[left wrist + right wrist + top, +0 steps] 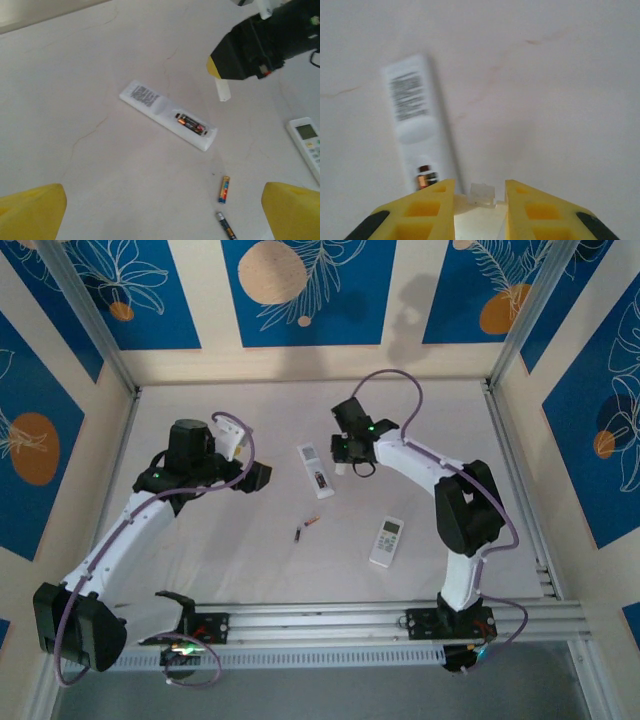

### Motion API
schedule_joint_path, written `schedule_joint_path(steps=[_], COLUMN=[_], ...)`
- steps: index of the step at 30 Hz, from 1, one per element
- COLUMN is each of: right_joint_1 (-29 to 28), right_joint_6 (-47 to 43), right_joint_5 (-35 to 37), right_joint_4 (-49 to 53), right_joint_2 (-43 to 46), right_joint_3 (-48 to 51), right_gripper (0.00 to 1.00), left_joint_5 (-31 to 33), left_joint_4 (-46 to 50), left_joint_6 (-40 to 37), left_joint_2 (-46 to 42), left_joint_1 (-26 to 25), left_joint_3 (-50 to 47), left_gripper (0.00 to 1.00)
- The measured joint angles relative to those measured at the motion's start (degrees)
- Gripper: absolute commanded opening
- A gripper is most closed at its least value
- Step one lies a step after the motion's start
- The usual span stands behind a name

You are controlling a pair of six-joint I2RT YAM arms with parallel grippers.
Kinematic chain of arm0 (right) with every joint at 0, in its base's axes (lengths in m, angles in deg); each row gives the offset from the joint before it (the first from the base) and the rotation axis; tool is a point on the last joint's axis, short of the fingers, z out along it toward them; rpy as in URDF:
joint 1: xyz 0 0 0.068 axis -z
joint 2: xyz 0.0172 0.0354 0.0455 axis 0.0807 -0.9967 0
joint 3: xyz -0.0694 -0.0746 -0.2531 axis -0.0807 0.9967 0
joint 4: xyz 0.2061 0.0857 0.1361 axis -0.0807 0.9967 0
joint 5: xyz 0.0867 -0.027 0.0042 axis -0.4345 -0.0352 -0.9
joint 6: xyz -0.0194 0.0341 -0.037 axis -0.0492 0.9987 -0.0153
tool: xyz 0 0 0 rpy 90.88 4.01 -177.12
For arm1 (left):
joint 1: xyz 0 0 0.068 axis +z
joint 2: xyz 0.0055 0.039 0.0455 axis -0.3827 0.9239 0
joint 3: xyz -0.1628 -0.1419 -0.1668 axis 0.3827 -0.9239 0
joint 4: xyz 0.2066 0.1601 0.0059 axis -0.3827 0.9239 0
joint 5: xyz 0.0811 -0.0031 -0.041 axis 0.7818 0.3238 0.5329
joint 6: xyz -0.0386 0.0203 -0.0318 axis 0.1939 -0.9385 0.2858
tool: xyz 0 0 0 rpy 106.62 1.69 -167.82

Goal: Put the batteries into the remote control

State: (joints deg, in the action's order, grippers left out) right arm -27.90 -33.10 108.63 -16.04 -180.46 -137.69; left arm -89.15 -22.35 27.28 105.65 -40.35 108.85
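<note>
My right claw (480,187) clamps the battery cover (223,91) over the open remote (316,470), which has batteries (190,124) seated inside. Left claw (257,477) is released. Next, probably: align the cover and slide it shut.

Encl. walls (330,300): cream w/ blue panels, white leaf outlines + orange discs. Alu posts (88,315) at back corners. Tabletop (270,570) white, faint hairline cracks. Alu rail (330,615) along near edge. Light even, shadows soft.
</note>
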Motion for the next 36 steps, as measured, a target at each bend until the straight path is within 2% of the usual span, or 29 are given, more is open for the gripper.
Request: schedule_joint_path(steps=[6, 13, 36], right_joint_1=[-4.8, -6.2, -6.9], right_joint_6=[-12.1, -19.2, -20.1], right_joint_5=[0.0, 0.9, 1.5], right_joint_4=[-2.3, -2.4, 2.2], right_joint_2=[-1.9, -7.8, -13.3], right_joint_3=[-1.8, -6.5, -10.4], right_gripper=[0.25, 0.25, 0.25], left_joint_5=[5.7, 8.1, 8.5], left_joint_4=[0.2, 0.2, 0.2], left_joint_6=[-0.3, -0.4, -0.4], left_joint_2=[-0.1, -1.4, -1.5], left_joint_1=[0.0, 0.0, -0.1], left_joint_3=[0.0, 0.0, 0.0], left_gripper=[1.00, 1.00, 1.00])
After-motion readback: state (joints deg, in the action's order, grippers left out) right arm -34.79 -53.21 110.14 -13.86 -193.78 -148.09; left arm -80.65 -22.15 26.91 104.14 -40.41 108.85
